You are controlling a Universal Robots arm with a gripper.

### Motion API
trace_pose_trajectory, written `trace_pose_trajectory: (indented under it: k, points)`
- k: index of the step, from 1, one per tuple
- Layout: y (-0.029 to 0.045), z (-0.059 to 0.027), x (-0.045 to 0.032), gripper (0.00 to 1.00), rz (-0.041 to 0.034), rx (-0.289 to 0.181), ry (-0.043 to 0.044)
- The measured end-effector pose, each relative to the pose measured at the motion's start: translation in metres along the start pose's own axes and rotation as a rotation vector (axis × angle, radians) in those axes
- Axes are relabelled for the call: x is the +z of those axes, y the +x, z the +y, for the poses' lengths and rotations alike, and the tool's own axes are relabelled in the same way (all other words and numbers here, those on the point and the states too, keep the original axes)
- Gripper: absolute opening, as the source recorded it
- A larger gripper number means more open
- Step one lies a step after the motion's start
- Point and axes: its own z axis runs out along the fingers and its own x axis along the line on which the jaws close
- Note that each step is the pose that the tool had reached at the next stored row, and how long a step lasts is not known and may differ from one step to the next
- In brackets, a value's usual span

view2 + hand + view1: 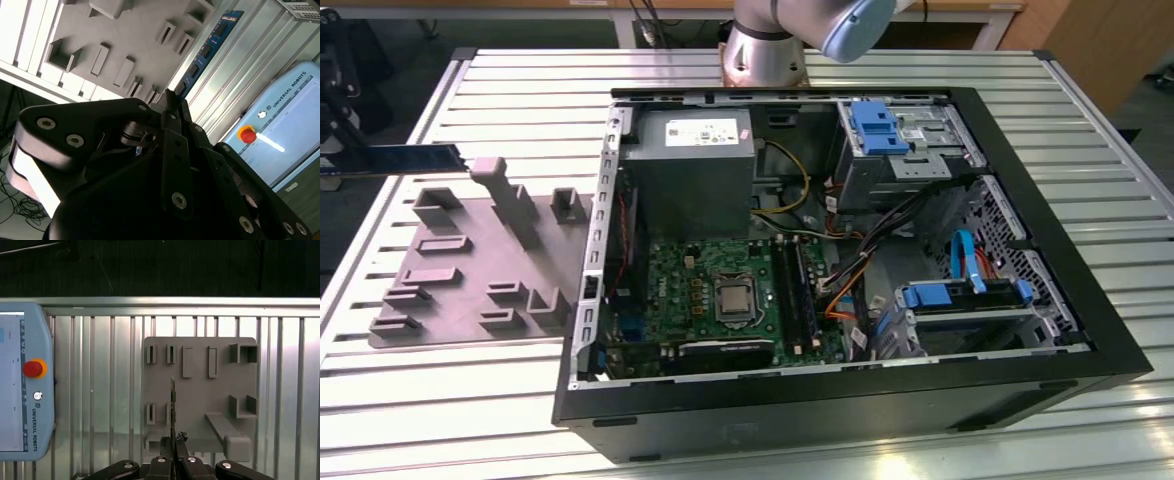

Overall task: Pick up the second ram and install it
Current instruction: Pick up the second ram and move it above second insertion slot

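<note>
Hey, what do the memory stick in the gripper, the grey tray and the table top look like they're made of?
Memory stick: blue circuit board, likely fibreglass laminate, with matte black chips in a row.
Tray: looks like matte grey plastic, uniform colour, blocky moulded or printed shapes.
Table: probably aluminium, silvery slats with bright glare.

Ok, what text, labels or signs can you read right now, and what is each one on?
On the teach pendant: a maker's name beside the red button; it is brand print, so not quoted.
On the power supply sticker: print too small to read.
On the second ram, clamped in the gripper: nothing legible.
On the grey tray: no text.
</note>
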Motion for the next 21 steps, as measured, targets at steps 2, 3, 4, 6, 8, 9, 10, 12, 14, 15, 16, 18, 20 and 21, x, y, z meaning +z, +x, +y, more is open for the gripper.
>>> trace_pose_trajectory:
  k: [2, 3, 4, 6, 8, 9, 10, 12, 14, 15, 16, 18, 20, 21]
  points:
    - [0.0, -0.0026, 0.0002, 0.14, -0.0001, 0.0, 0.0002]
    - [0.0, -0.0039, 0.0002, 0.14, 0.0, 0.0, 0.0001]
    - [0.0, -0.0051, 0.0002, 0.14, 0.0, 0.0, 0.0]
    - [0.0, -0.0077, 0.0003, 0.14, 0.0, 0.0, 0.0001]
    - [0.0, -0.0101, 0.0003, 0.14, 0.0, 0.0, 0.0001]
    - [0.0, -0.0113, 0.0004, 0.14, -0.0001, 0.0, 0.0001]
    - [0.0, -0.0124, 0.0004, 0.14, 0.0, 0.0, 0.0]
    - [0.0, -0.0148, 0.0005, 0.14, 0.0, 0.0, 0.0001]
    - [0.0, -0.0171, 0.0005, 0.14, 0.0, 0.0, 0.0]
    - [0.0, -0.0183, 0.0006, 0.14, 0.0, 0.0, 0.0]
    - [0.0, -0.0194, 0.0007, 0.14, -0.0001, 0.0, 0.0001]
    - [0.0, -0.0215, 0.0007, 0.14, 0.0, 0.0, 0.0]
    - [0.0, -0.0238, 0.0008, 0.14, 0.0, 0.0, 0.0001]
    - [0.0, -0.0249, 0.0007, 0.14, 0.0, 0.0, 0.0]
